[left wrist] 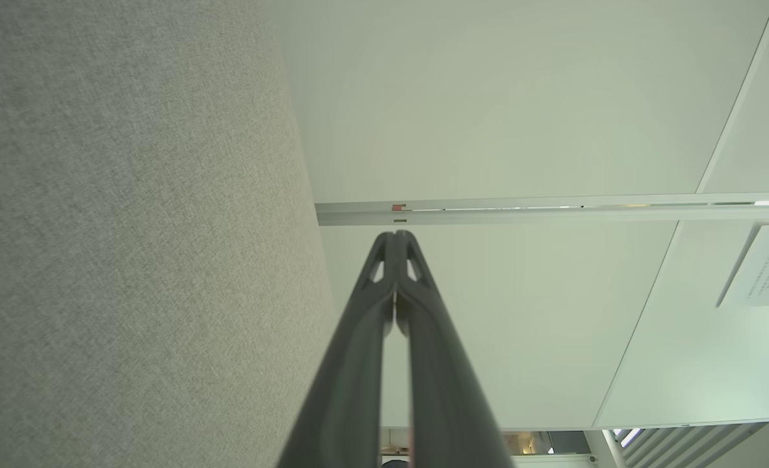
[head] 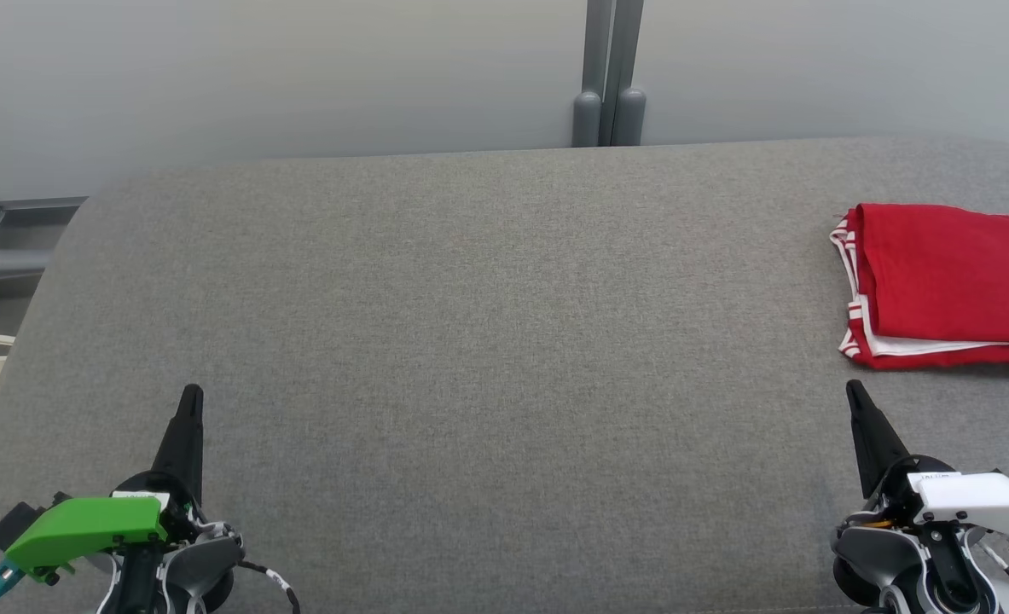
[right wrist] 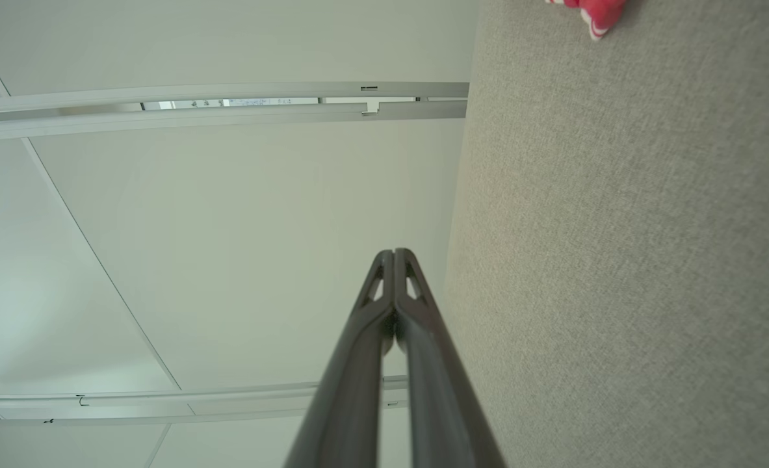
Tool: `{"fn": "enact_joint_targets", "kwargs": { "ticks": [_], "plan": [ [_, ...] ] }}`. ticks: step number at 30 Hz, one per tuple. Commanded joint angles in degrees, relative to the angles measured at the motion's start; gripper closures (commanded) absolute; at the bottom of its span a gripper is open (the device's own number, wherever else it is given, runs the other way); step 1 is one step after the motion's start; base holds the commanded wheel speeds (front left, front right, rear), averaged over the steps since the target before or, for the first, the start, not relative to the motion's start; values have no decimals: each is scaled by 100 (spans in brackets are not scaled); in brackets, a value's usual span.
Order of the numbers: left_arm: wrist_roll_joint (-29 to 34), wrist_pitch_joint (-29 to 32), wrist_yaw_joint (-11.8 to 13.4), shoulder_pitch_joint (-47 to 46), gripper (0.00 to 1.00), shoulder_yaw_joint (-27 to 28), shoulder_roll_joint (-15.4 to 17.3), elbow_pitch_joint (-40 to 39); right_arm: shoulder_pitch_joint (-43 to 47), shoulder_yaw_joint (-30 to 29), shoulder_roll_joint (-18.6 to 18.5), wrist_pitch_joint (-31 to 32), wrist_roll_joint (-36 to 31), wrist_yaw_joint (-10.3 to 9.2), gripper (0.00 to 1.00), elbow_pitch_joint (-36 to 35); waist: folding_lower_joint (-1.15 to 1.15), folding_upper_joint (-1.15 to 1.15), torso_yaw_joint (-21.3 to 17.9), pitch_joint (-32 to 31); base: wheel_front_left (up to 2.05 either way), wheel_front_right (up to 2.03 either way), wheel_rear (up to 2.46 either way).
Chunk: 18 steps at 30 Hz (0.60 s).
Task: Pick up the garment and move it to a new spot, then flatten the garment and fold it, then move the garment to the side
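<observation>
Red garment (head: 952, 286) lies folded, soft and light; pinch its near edge; both grippers (head: 190, 401) (head: 855, 394) clenched empty.

1. My left gripper (head: 190, 394) sits low left in the head view, fingers pressed together, pointing up the frame.
2. My right gripper (head: 854, 390) sits low right, also closed, leaning slightly left.
3. Green wrist cover (head: 86, 524) on my left arm; white wrist cover (head: 977, 496) on my right.
4. Wrist views: fingertips of each pair meet.
</observation>
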Motion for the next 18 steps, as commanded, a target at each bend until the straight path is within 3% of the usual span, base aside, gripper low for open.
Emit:
{"fn": "enact_joint_targets", "kwargs": {
  "ticks": [1,18],
  "plan": [
    [9,22,-37,-103,100,16,40,-15,-56,-12,-26,22,22,2,100,-33,0,0,0,0,0,0,0],
    [8,21,-37,-101,100,14,40,-16,-55,-12,-26,22,21,2,100,-32,0,0,0,0,0,0,0]
  ]
}}
